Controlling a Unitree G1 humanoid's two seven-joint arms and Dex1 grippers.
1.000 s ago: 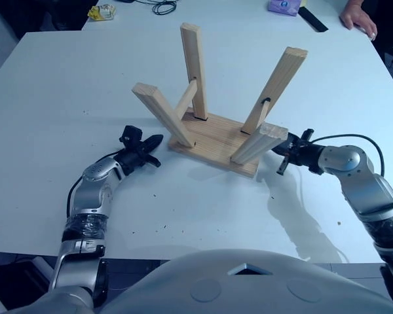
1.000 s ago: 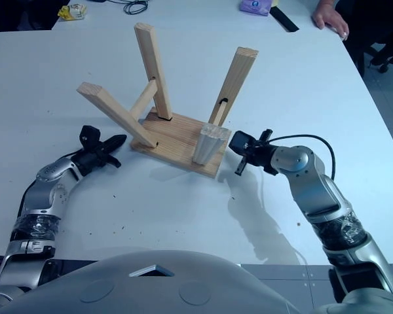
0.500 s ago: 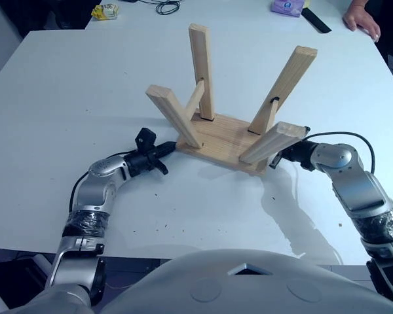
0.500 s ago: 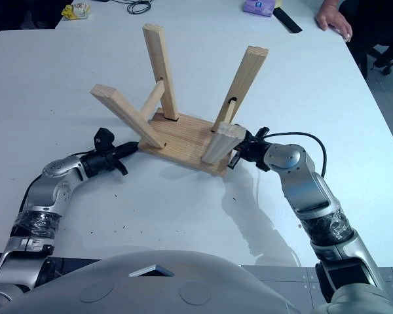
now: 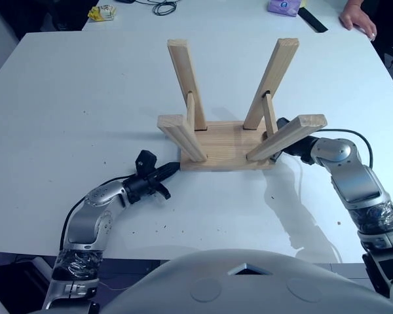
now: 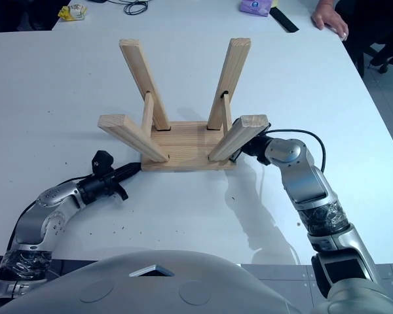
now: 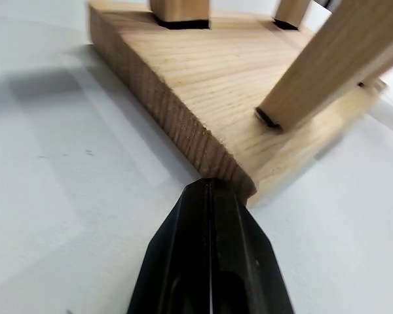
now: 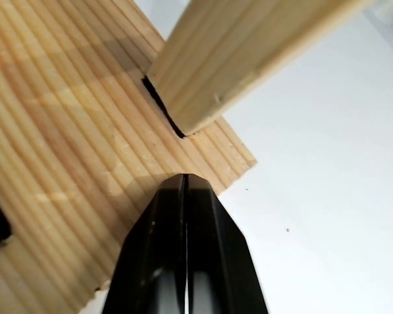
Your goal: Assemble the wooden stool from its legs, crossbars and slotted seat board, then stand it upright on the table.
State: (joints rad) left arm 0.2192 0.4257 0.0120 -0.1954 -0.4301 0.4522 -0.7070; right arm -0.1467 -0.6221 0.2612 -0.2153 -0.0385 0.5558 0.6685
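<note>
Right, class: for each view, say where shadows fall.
Left eye view: the stool throws only a faint, soft-edged shadow on the table. Left wrist view: a grey shadow band lies on the table beside the seat board. Right wrist view: a darker band crosses the board between leg and right pincer.

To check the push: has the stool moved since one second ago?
Yes. Against the purple packet, which kept its place, the stool has turned: its seat now lies parallel to the near edge of the table.

The pale wooden stool [image 5: 226, 131] lies upside down mid-table [image 5: 85, 98], seat board [image 5: 226, 149] flat, four legs [image 5: 185, 75] splaying upward.
</note>
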